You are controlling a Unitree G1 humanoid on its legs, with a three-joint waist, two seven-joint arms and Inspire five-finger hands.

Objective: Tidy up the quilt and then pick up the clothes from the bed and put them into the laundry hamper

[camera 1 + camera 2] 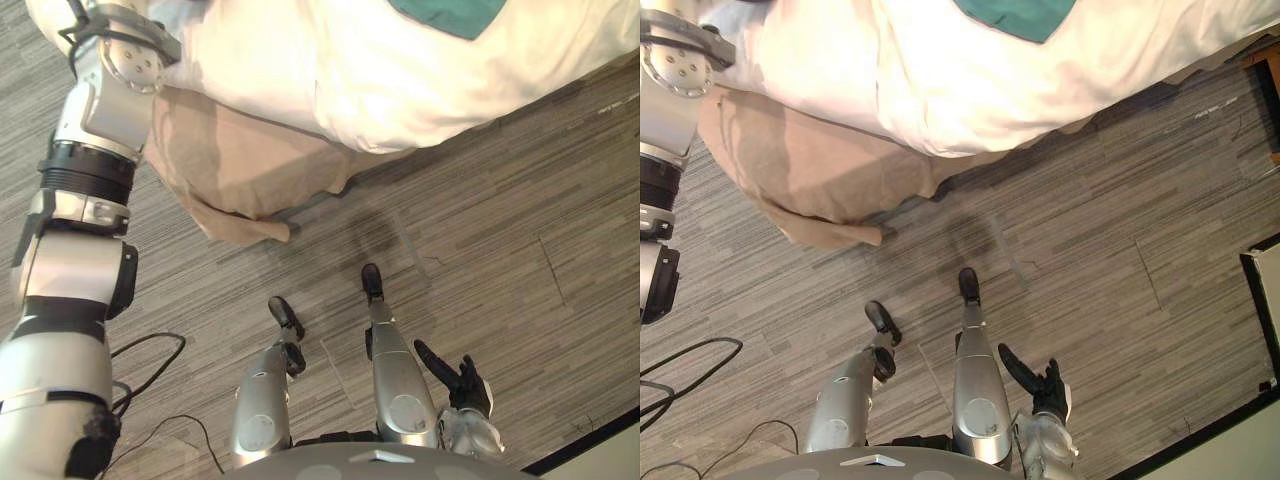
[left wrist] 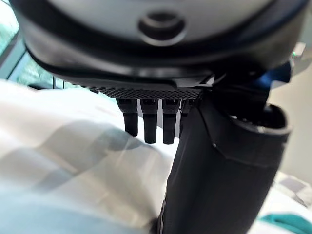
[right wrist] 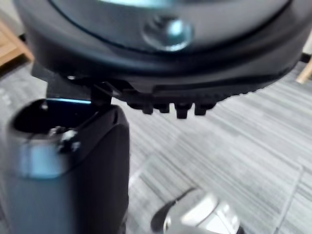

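Observation:
A white quilt (image 1: 400,70) covers the bed along the far side, and a teal garment (image 1: 450,12) lies on top of it at the far edge. My left arm reaches up to the bed's left corner. In the left wrist view my left hand (image 2: 219,161) is open, its straight fingers (image 2: 148,122) pointing down at the quilt (image 2: 73,161) with the tips just at the cloth. A bit of the teal garment (image 2: 287,224) lies past the thumb. My right hand (image 1: 462,385) hangs low by my side over the floor, open and holding nothing.
A beige sheet (image 1: 230,170) hangs from the bed's corner down to the grey plank floor (image 1: 500,230). A dark-edged panel (image 1: 1260,300) lies on the floor at the right, with a wooden furniture piece (image 1: 1270,60) beyond it.

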